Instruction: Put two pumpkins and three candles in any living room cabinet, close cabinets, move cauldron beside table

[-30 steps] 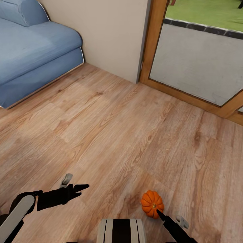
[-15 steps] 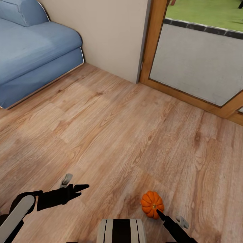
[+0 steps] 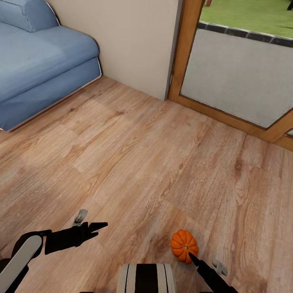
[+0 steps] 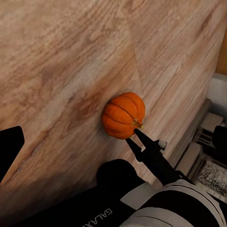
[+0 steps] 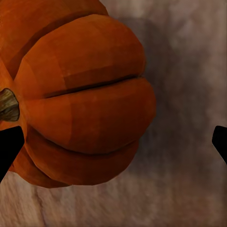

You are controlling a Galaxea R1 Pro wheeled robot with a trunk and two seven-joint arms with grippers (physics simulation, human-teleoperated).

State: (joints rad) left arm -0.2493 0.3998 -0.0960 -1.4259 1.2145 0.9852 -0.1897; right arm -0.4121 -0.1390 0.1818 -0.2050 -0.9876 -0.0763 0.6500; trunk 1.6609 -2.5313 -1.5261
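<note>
The right pincer (image 3: 190,255) hangs spread over a ribbed orange pumpkin (image 3: 183,246) sitting upright on the wood-plank floor (image 3: 134,154). In the right wrist view the pumpkin (image 5: 75,94) sits off-centre between the two dark fingertips (image 5: 8,144), crowding one and well clear of the other. Closing from here risks the near tip nudging the rounded fruit so it rolls away. The left pincer (image 3: 99,226) hangs off to the side with nothing in it; whether it is spread or clenched cannot be told
</note>
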